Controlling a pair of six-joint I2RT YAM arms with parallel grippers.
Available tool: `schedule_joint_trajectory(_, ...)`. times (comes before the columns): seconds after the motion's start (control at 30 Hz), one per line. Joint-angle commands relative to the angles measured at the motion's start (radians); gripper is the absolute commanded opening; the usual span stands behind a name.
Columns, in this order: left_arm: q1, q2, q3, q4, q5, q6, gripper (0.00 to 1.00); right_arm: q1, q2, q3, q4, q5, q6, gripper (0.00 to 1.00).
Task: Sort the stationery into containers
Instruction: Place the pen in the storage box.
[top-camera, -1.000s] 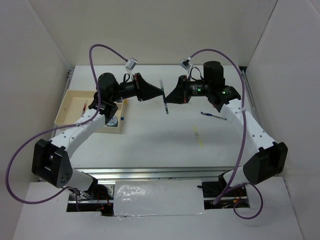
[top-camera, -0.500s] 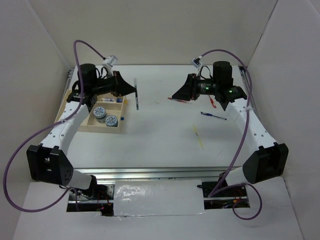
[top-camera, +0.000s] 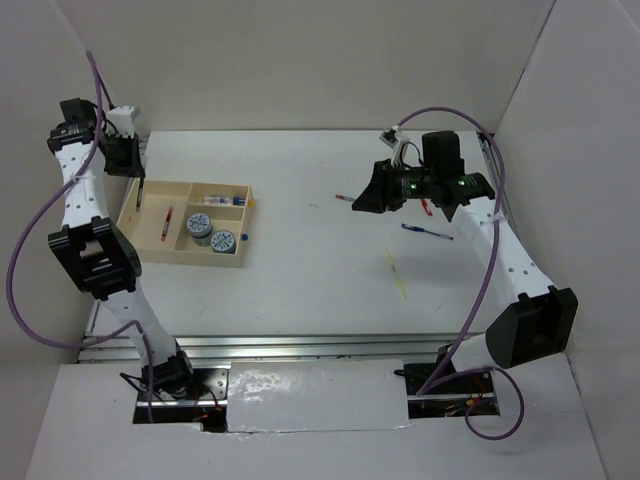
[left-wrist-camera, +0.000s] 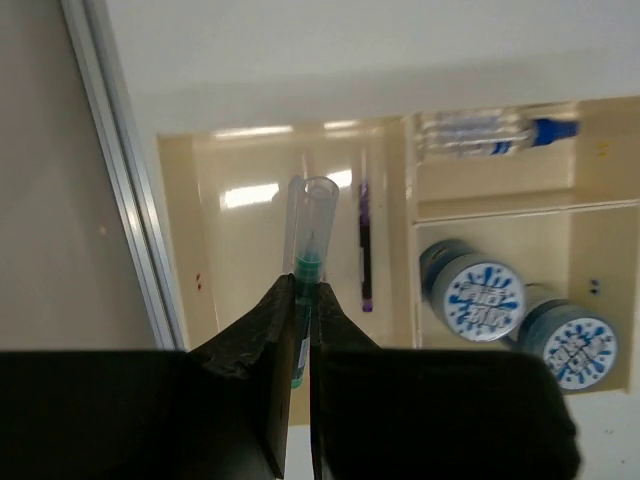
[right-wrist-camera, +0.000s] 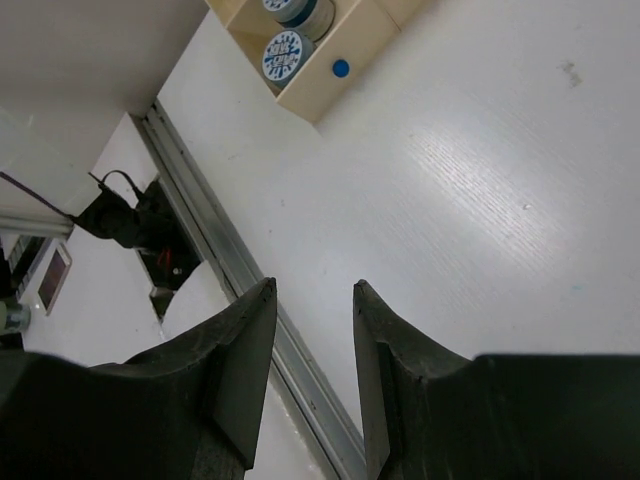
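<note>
My left gripper (left-wrist-camera: 303, 280) is shut on a clear pen with a green core (left-wrist-camera: 306, 225) and holds it over the left end of the tan tray (left-wrist-camera: 412, 200). From above, that pen (top-camera: 139, 194) hangs below the left gripper (top-camera: 133, 172) at the tray's (top-camera: 180, 257) far left edge. The tray holds two blue-white tape rolls (top-camera: 200, 227) (top-camera: 223, 240), a red pen (top-camera: 167, 222) and a blue-capped bottle (top-camera: 225, 199). My right gripper (top-camera: 358, 202) is open and empty above the table (right-wrist-camera: 312, 285), next to a red pen (top-camera: 347, 199).
Loose on the table's right half lie another red pen (top-camera: 426, 206), a blue pen (top-camera: 427, 232) and a pale yellow pen (top-camera: 397, 272). White walls close in the table on three sides. A metal rail (right-wrist-camera: 250, 290) runs along the near edge.
Both grippers held the green pen at mid-table. The right one opened and drew back to the right. The left arm swung far left with the pen to the tray's left end.
</note>
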Motion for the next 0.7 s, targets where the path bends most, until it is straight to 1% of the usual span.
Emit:
schedule_joint_trajectory(0.0,0.021,0.081,0.031,-0.137,-0.107,0.115,0.0,0.008,0.013,0.035,-0.033,0.035,-0.043,0.44)
schedule_joint_trajectory(0.23,0.0,0.199,-0.032,-0.062,-0.218,0.08,0.0,0.003,0.043,0.048,-0.093,0.097,-0.081,0.43)
schedule_joint_trajectory(0.33,-0.014,0.245,-0.032,-0.027,-0.242,0.046,0.0,-0.005,0.059,0.042,-0.131,0.179,-0.091,0.44)
schedule_joint_trajectory(0.43,-0.029,0.262,-0.043,0.007,-0.276,0.017,0.0,-0.005,0.1,0.053,-0.183,0.316,-0.167,0.44)
schedule_joint_trajectory(0.5,-0.041,0.278,-0.052,0.021,-0.299,0.002,0.02,-0.012,0.123,0.044,-0.213,0.415,-0.193,0.44)
schedule_joint_trajectory(0.6,-0.052,0.295,-0.057,0.021,-0.322,-0.006,0.08,-0.022,0.137,0.003,-0.22,0.504,-0.233,0.45)
schedule_joint_trajectory(0.63,-0.054,0.296,-0.063,0.021,-0.324,-0.007,0.11,-0.022,0.141,-0.023,-0.22,0.532,-0.242,0.45)
schedule_joint_trajectory(0.67,-0.054,0.293,-0.067,0.021,-0.325,-0.009,0.17,-0.022,0.163,-0.034,-0.22,0.56,-0.262,0.45)
